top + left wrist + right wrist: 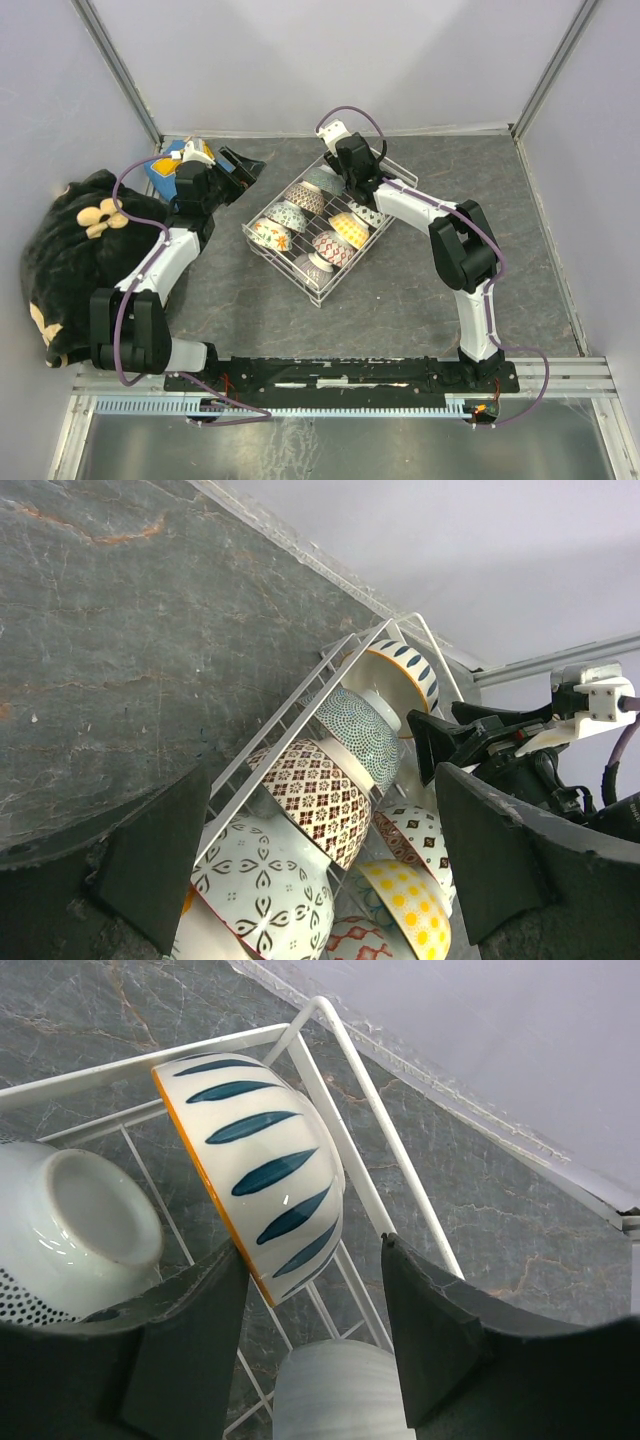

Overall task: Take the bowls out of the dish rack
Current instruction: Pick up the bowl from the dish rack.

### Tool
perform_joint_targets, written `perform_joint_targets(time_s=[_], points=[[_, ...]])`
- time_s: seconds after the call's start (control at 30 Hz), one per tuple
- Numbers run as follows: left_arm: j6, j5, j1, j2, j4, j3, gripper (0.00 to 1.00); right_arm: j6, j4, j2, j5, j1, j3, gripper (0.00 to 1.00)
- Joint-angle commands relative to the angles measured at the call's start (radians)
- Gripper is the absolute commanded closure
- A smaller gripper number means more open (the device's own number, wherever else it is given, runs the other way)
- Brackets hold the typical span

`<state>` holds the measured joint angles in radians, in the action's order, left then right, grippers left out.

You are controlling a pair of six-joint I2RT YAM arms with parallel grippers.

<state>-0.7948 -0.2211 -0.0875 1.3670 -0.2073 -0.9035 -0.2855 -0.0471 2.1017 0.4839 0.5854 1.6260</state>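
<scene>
1. At the right gripper (310, 1345), low in its wrist view: partly spread, straddling the bottom edge of the blue-striped bowl (262, 1165). Tight against the finger at lower left, clear of the finger at lower right, so not pinching yet.
2. Just outward: propped on edge in the corner of the dish rack (330, 1022) at top centre of the frame, orange rim turned toward frame left. Flanked by a dotted white bowl (70, 1220) at left and a pale grey bowl (335, 1390) at bottom.
3. At the left gripper (320, 870), across the bottom of its wrist view: spread wide, holding nothing, hanging beside the rack and looking along the rows.
4. From overhead: rack at centre frame on the dark table (450, 320), packed with the bowls (305, 200) in two rows. Roughly nine or ten, exact count hard to tell.
5. Judged from that: nothing unloaded so far, no bowl seen on the table outside the rack. Striped bowl probably first out, every other one left to do.
6. At far left of the overhead frame: a black flowered bundle (60, 250), well apart from the rack.
</scene>
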Motion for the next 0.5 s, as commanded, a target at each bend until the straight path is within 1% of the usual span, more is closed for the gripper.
perform_joint_targets(time_s=[0.0, 0.47], points=[[-0.009, -0.029, -0.005, 0.003, -0.054, -0.002, 0.01, 0.0, -0.056, -0.056, 0.022, 0.001, 0.013, 0.38], [-0.011, -0.044, -0.006, 0.024, -0.07, -0.01, 0.01, 0.009, -0.037, -0.036, 0.048, 0.001, 0.054, 0.42]])
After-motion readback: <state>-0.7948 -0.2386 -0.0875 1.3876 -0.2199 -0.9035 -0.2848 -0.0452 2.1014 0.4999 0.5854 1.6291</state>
